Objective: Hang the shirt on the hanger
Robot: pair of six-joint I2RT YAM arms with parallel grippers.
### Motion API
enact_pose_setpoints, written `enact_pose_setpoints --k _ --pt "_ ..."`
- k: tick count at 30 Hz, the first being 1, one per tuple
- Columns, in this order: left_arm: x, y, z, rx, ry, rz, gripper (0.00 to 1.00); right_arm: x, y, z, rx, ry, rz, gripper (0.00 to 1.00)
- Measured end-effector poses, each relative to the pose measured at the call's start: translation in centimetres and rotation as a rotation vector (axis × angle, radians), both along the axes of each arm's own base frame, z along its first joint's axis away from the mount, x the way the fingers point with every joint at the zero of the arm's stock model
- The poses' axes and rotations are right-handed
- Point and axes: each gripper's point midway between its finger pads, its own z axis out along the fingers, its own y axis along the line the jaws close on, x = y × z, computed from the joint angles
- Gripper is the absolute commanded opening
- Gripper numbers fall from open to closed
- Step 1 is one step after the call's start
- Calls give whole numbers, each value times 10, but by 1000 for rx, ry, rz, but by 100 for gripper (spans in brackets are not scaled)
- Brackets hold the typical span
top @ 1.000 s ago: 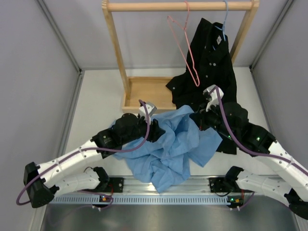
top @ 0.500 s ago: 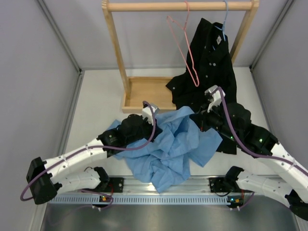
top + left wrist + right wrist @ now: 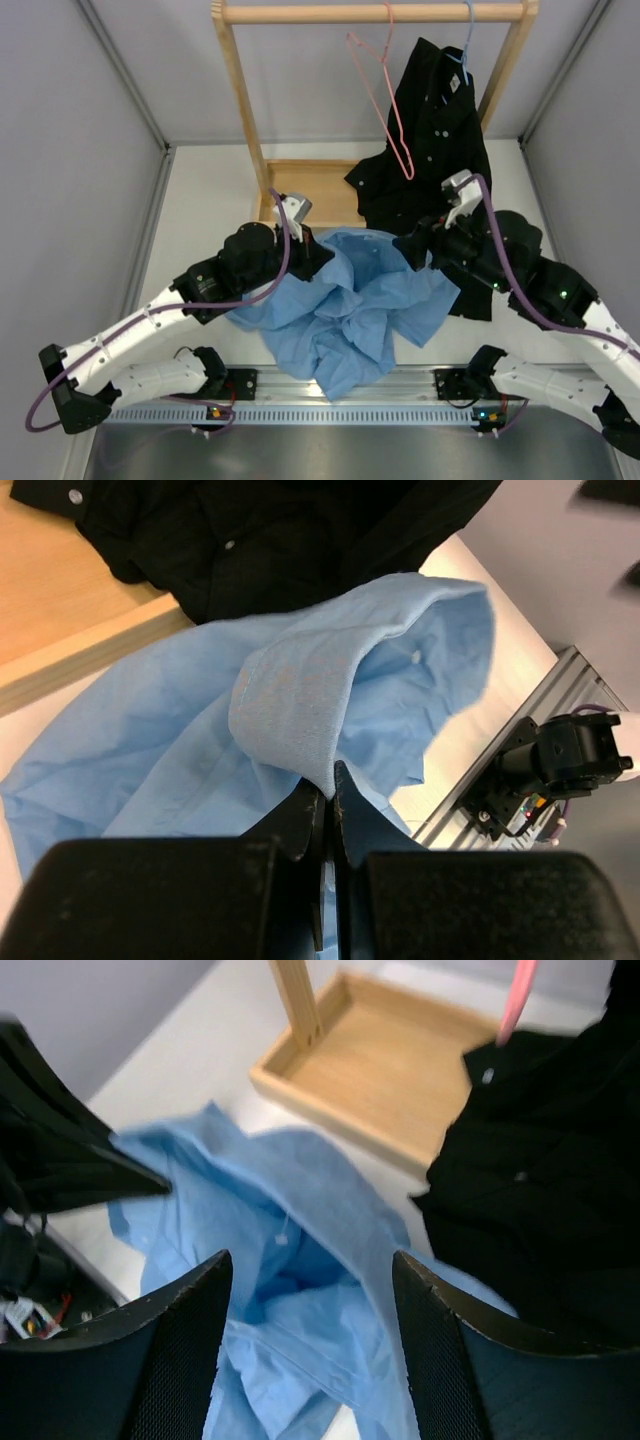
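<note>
Since the earlier frame, the left gripper (image 3: 304, 246) has risen straight up; the right gripper (image 3: 413, 250) has shifted only slightly.

1. Left gripper (image 3: 328, 798): jaws pressed together, pinching a folded edge of the shirt (image 3: 300, 685). The fold rises from between the fingertips and arches over to the right. A small white speck on the cloth inside the fold is too small to read.
2. Beyond the left gripper's fingertips lies the hem of the black shirt (image 3: 290, 530), resting on the wooden tray (image 3: 60, 600).
3. Right gripper (image 3: 312, 1265): jaws spread wide, holding nothing, above the shirt (image 3: 300, 1200). A small white mark on the cloth below it is blurred and unreadable.
4. Ahead and to the right of the right gripper hangs the black shirt (image 3: 540, 1160); the wooden tray (image 3: 400, 1080) lies straight ahead.
5. The shirt lies crumpled on the table (image 3: 200, 200) between the two grippers, spreading back toward the arm bases.
6. The hanger (image 3: 385, 100) hangs from the wooden rack (image 3: 235, 100), well beyond both grippers, beside the black shirt (image 3: 430, 130).
</note>
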Motion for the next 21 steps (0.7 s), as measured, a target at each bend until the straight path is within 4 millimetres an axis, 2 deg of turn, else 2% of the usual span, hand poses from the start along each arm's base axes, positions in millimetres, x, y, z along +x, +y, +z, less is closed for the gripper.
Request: enact_pose_setpoints --k 2,7,9,11,14,17,20,21 --pt "-2 1 -2 1 20 4 0 1 -5 28 13 -44 -17 64" --pt "-5 5 -12 23 70 18 0 20 -15 123 41 -204 -96 68" --pt "-5 5 -13 20 77 22 0 34 -18 144 15 -235 -139 69" --pt "-6 5 -13 16 83 23 0 60 -21 157 -27 -252 -195 69" --pt "-6 5 -13 8 93 28 0 102 -24 152 -89 -223 -239 68" --pt "-7 4 -13 1 103 30 0 148 -22 124 -170 -151 -235 66" --pt "-8 4 -19 4 120 31 0 180 -12 96 -230 -85 -197 65" --pt "-8 4 -22 8 124 30 0 188 -7 87 -243 -64 -181 60"
